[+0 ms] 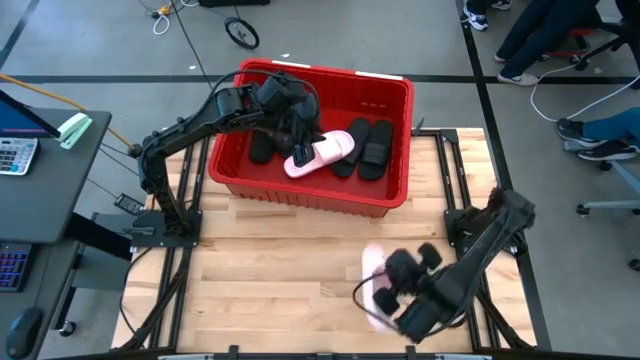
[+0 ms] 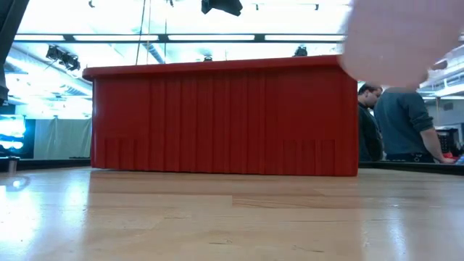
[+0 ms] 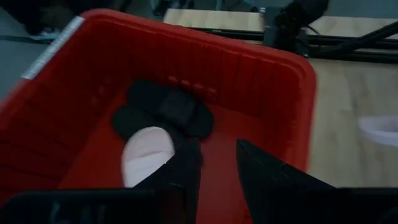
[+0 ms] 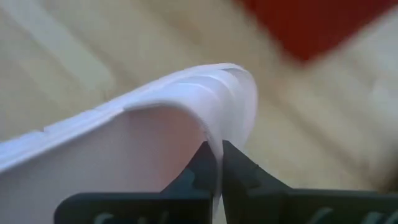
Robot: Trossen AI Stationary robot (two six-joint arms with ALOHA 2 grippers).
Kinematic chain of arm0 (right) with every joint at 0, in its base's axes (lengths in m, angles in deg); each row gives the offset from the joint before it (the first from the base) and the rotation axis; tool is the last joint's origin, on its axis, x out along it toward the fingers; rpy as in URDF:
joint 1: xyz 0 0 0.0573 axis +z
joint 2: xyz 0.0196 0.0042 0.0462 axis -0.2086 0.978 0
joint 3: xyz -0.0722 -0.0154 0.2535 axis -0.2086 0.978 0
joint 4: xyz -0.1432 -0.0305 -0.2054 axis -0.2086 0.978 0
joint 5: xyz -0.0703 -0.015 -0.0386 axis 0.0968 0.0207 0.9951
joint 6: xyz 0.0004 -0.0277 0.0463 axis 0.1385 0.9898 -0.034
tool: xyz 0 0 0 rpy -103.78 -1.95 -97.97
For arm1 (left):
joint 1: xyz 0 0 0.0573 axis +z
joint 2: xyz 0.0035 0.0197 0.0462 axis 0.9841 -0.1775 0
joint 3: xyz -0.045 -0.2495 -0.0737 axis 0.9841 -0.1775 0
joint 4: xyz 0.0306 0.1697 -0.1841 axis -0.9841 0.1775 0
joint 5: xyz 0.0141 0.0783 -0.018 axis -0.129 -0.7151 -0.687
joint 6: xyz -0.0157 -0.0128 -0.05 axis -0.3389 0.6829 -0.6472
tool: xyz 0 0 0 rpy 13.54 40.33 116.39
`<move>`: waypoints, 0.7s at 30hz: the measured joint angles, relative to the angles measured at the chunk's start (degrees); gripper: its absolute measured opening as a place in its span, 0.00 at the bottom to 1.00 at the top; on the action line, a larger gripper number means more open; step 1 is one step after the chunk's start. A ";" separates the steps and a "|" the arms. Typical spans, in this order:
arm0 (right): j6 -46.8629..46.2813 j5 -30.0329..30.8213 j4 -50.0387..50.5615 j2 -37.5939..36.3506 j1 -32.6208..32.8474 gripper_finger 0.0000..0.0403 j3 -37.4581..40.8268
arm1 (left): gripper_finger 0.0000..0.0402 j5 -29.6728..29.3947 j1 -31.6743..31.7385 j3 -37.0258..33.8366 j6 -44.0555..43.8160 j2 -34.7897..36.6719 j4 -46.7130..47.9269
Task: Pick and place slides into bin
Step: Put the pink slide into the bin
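Note:
The red bin [image 1: 310, 180] stands at the table's far middle; its near wall fills the low view [image 2: 225, 119]. Inside lie black slides [image 1: 375, 148] and one pale pink slide [image 1: 320, 153]. My left gripper [image 3: 217, 171] hangs mostly shut over the bin's inside, just above that pink slide [image 3: 146, 155] and a black slide [image 3: 168, 109]. My right gripper [image 1: 390, 292] is near the table's front edge, right of the middle, shut on a second pale pink slide [image 1: 372, 285]. That slide also shows as a pale blur in the low view [image 2: 406, 43]. My right gripper pinches the thin edge of the pink slide's wide strap [image 4: 217, 134] between its two fingers [image 4: 239, 171]. One finger is under the strap's arch and one outside it. The slide is lifted clear of the table, as the low view shows.
Bare wooden tabletop [image 1: 280, 270] lies between the bin and the near edge. People [image 2: 395, 123] stand beyond the table at the right. A desk with a keyboard and calculator [image 1: 15, 155] is off the left side.

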 joint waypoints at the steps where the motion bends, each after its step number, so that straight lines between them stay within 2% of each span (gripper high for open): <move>1: 0.52 4.06 0.31 -1.63 -0.26 0.02 -0.04 | 0.27 -0.57 0.31 0.00 0.50 0.00 -0.40; 6: 4.79 22.09 1.00 -10.60 -5.65 0.02 -0.15 | 0.27 -3.37 2.99 0.00 0.60 0.73 -5.07; 9: 12.83 27.40 -0.61 -15.31 -11.28 0.02 -0.15 | 0.27 -3.40 4.94 0.03 0.59 1.92 -7.24; 12: 20.57 29.44 -4.32 -19.53 -18.97 0.02 -0.15 | 0.27 -3.40 6.98 0.04 0.59 2.90 -8.28; 14: 27.41 29.04 -7.87 -21.06 -25.29 0.02 -0.17 | 0.27 -3.39 8.41 0.04 0.59 3.47 -8.95; 16: 31.97 25.30 -10.71 -21.21 -31.87 0.02 -0.17 | 0.27 -3.42 9.75 0.04 0.56 3.85 -9.21; 21: 35.96 8.18 -13.34 -15.30 -45.33 0.02 0.48 | 0.27 -3.42 12.80 0.04 0.56 3.91 -8.17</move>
